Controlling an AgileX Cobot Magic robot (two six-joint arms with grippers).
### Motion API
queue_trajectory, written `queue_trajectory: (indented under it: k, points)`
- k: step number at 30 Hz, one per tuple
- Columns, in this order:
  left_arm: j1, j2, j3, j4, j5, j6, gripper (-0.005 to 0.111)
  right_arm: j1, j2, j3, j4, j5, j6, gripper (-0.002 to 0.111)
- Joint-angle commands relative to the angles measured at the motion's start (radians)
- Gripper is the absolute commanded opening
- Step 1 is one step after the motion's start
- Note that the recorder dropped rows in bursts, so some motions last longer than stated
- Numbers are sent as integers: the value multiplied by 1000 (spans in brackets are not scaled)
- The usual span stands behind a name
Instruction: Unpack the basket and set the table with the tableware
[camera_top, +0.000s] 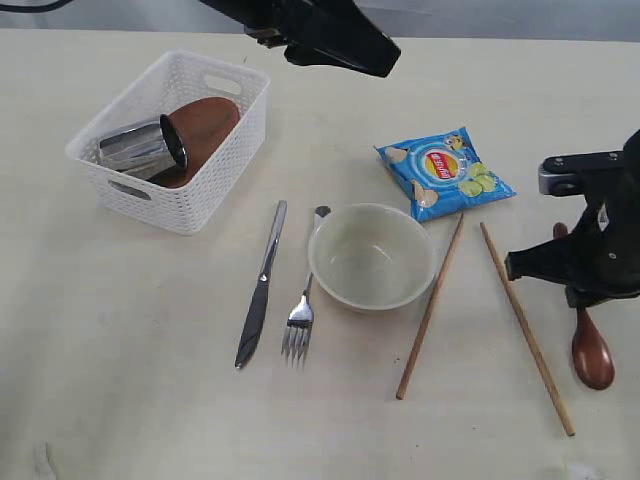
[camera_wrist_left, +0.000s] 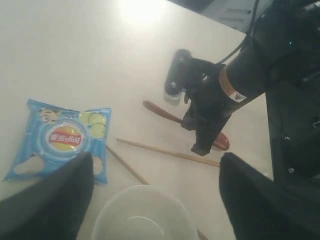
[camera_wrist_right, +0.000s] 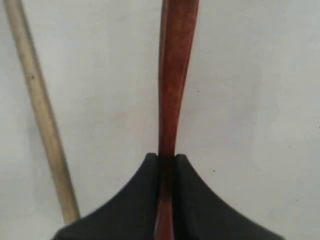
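1. The wooden spoon (camera_wrist_right: 175, 75) has its thin handle pinched between your right gripper (camera_wrist_right: 167, 159) fingers.
2. It's likely light, stiff and slick, so hold mid-handle.
3. A chopstick (camera_wrist_right: 40, 110) lies just beside those fingers.
4. Your left gripper (camera_wrist_left: 156, 167) is spread wide and empty.

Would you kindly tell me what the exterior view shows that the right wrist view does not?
Only the exterior view: the white perforated plastic basket holding a steel cup and small brown plate, the steel knife, steel fork, cream round bowl and blue chip bag. Only the right wrist view: how the right claw clamps the handle of the brown wooden spoon. Both: that spoon, one wooden chopstick and the cream tabletop.
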Motion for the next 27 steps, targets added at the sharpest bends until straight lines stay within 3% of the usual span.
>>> queue_trajectory:
  k: [1, 6, 10, 13, 21, 27]
  points:
    - [2, -3, 1, 1, 7, -1, 66, -5, -53, -6, 190, -24, -235, 0]
    - [2, -3, 1, 1, 12, -1, 66, -67, -62, -6, 549, 0, -656, 0]
    - [2, -3, 1, 1, 12, -1, 66, -241, -62, -6, 976, 112, -1126, 0]
    - [2, -3, 1, 1, 12, -1, 66, -360, -62, -8, 1165, 231, -1374, 0]
    - [2, -3, 1, 27, 7, -1, 66, -607, 27, -108, 1257, 594, -1604, 0]
    - [2, -3, 1, 27, 4, -1, 66, -693, 169, -130, 1178, 594, -1676, 0]
